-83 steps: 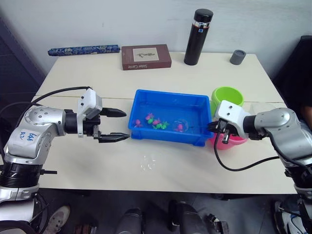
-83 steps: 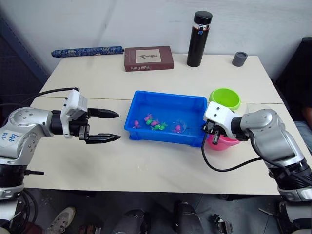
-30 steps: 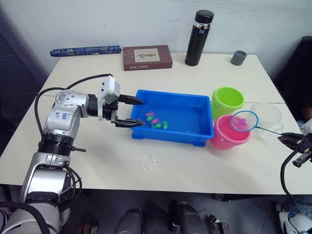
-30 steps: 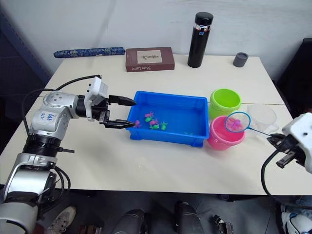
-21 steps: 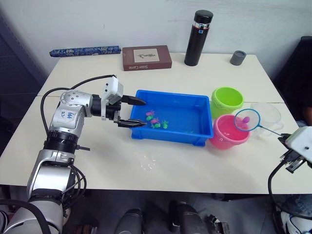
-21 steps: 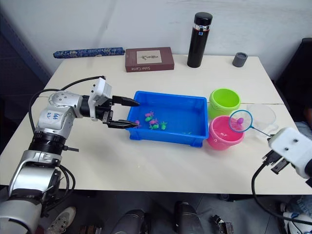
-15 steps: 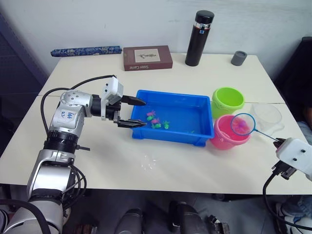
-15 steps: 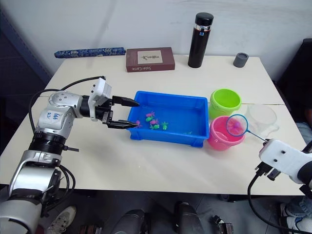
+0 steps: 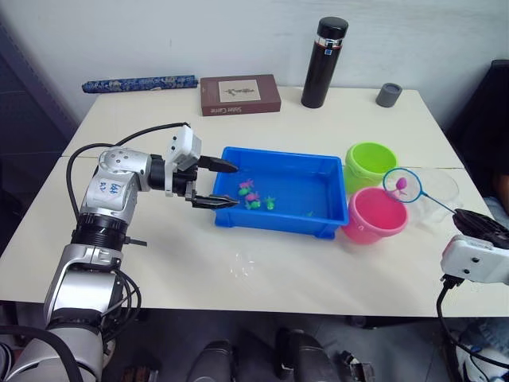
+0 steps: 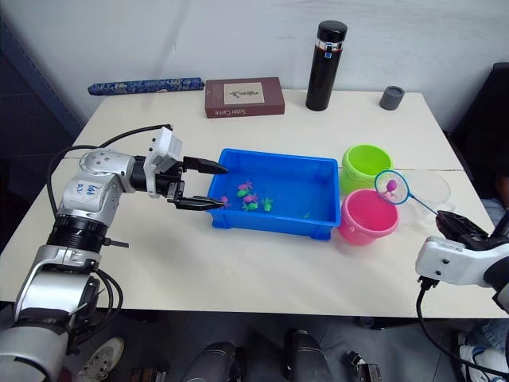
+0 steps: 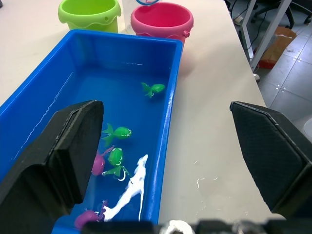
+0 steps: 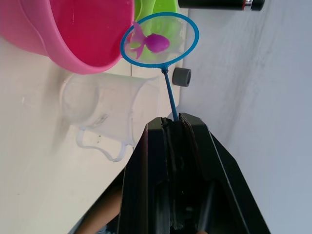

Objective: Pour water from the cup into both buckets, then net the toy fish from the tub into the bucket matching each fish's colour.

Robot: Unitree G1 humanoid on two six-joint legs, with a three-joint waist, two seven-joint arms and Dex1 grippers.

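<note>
The blue tub (image 9: 278,153) sits mid-table with several green and pink toy fish (image 9: 253,195) in its water. To its right stand the green bucket (image 9: 371,163) and, nearer me, the pink bucket (image 9: 374,216). The clear cup (image 9: 440,191) stands right of them. My right gripper (image 12: 173,119) is shut on the net's stick. The net (image 9: 402,185) hangs in the air past the pink bucket's right rim, with one pink fish (image 12: 155,43) in it. My left gripper (image 9: 235,185) is open at the tub's left end, one finger over the water.
A black flask (image 9: 324,62), a small grey cup (image 9: 388,94), a brown book (image 9: 238,94) and a rolled blue item (image 9: 137,82) line the table's far side. Water drops (image 9: 242,265) lie in front of the tub.
The net came out of the tub with a pink fish and swung over the pink bucket. It now sits higher, towards the cup. The left gripper reached the tub's left end.
</note>
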